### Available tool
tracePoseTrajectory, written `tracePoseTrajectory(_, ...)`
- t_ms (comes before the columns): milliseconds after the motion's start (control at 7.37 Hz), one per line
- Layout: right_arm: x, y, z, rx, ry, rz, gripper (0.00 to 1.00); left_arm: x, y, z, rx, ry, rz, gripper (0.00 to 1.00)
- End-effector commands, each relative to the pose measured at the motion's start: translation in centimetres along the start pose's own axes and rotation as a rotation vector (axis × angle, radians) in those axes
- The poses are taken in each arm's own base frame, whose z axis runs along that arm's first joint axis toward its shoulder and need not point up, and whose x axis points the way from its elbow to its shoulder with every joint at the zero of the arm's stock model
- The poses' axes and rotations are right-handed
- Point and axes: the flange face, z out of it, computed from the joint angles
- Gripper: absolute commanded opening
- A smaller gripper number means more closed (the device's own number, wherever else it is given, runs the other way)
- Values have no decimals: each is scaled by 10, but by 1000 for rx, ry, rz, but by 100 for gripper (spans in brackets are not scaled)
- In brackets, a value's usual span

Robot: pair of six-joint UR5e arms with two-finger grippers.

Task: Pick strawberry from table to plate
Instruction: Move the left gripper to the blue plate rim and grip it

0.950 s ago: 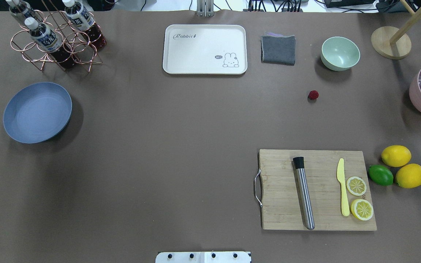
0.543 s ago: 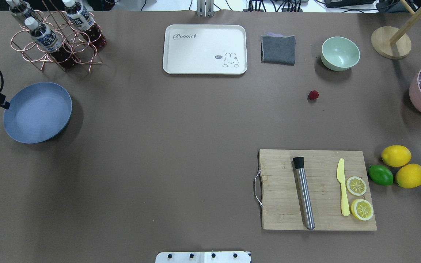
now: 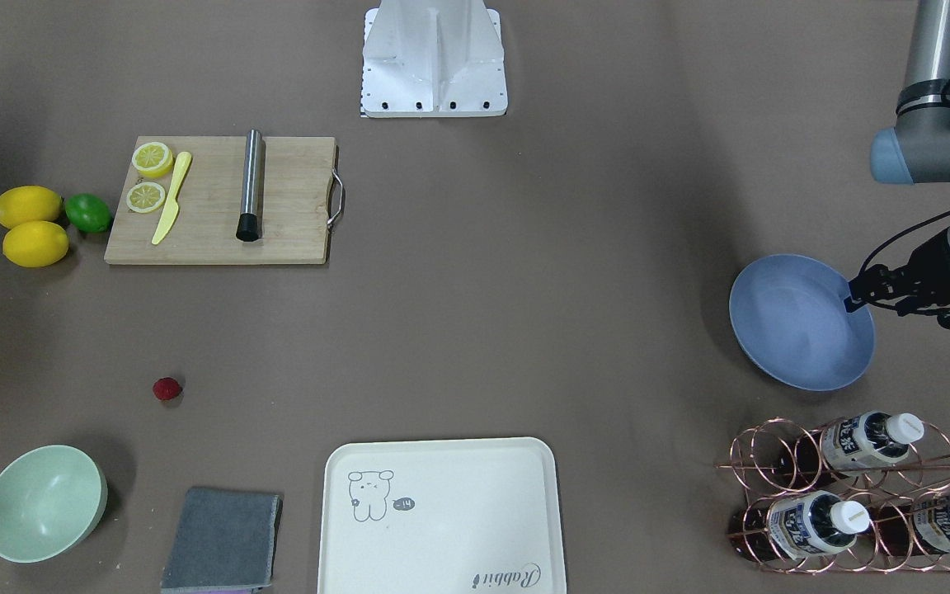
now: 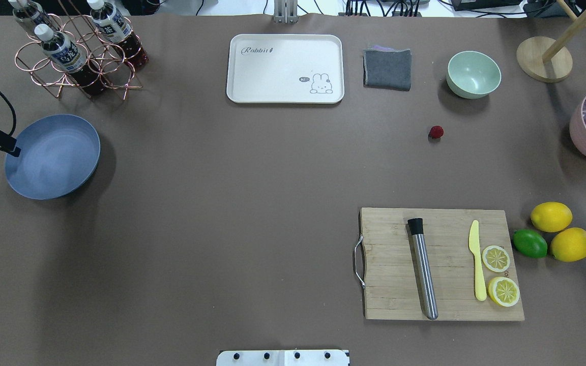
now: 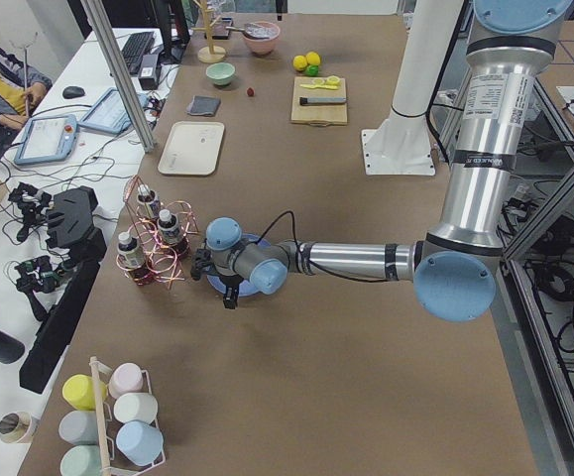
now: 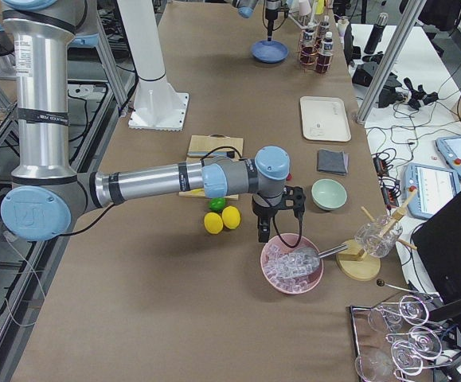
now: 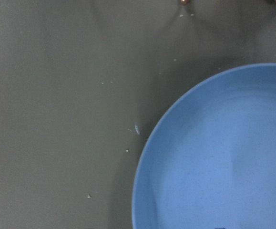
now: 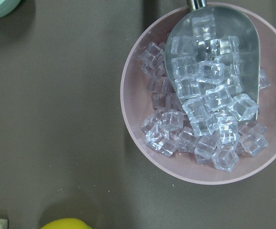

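The strawberry (image 4: 436, 132) is a tiny dark red berry lying alone on the table (image 4: 222, 203), below the mint bowl; it also shows in the front view as the strawberry (image 3: 166, 388). Far to the left rests the blue-lavender plate (image 4: 52, 156), with nothing in it. My left gripper (image 4: 14, 150) hangs over the plate's left rim, mostly cut off, and it is open; whether it is starting to close I cannot tell. The left wrist view shows only the plate (image 7: 219, 157) and bare table. My right gripper (image 6: 260, 233) hovers over the pink ice bowl, far from the strawberry; it is open.
A wooden cutting board (image 4: 440, 264) carries a steel muddler, a yellow knife and two lemon slices; two lemons and a lime (image 4: 530, 243) lie beside it. A mint bowl (image 4: 473, 74), grey cloth (image 4: 387, 68), cream tray (image 4: 285, 68), bottle rack (image 4: 77, 51) and pink ice bowl (image 8: 199, 100) line the far side.
My left gripper has come in from the left edge and moved right until it is over the plate's left rim. The strawberry and everything else have stayed put.
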Motion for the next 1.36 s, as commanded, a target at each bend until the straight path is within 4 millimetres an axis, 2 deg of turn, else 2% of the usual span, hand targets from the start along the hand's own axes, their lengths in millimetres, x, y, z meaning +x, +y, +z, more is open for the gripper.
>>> tracePoseTrajectory(0,0,0,1,-3,0,1,100,0,1,9,-3,-12,-1,62)
tracePoseTrajectory(271,-2,0,-1,-1,-5,0,100,4,4,11,-8,-9,-10,61)
tracePoseTrajectory(407,-2,0,-1,-1,-6,-2,100,3,5,13,-10,-10,-7,52)
tracePoseTrajectory(679,-3,0,0,-1,-7,-4,100,1,7,15,-13,-12,-14,3)
tracePoseTrajectory(814,-6,-2,-1,1,-8,-9,100,5,4,13,-11,-5,-11,0)
tracePoseTrajectory(950,-18,-10,-2,6,-10,-18,100,10,4,9,-6,5,-2,0)
tracePoseTrajectory(1086,-34,-21,-6,16,-17,-28,100,22,4,-2,-3,39,2,0)
tracePoseTrajectory(1221,-62,-38,-16,32,-47,-19,100,34,-1,-20,-24,120,-26,0)
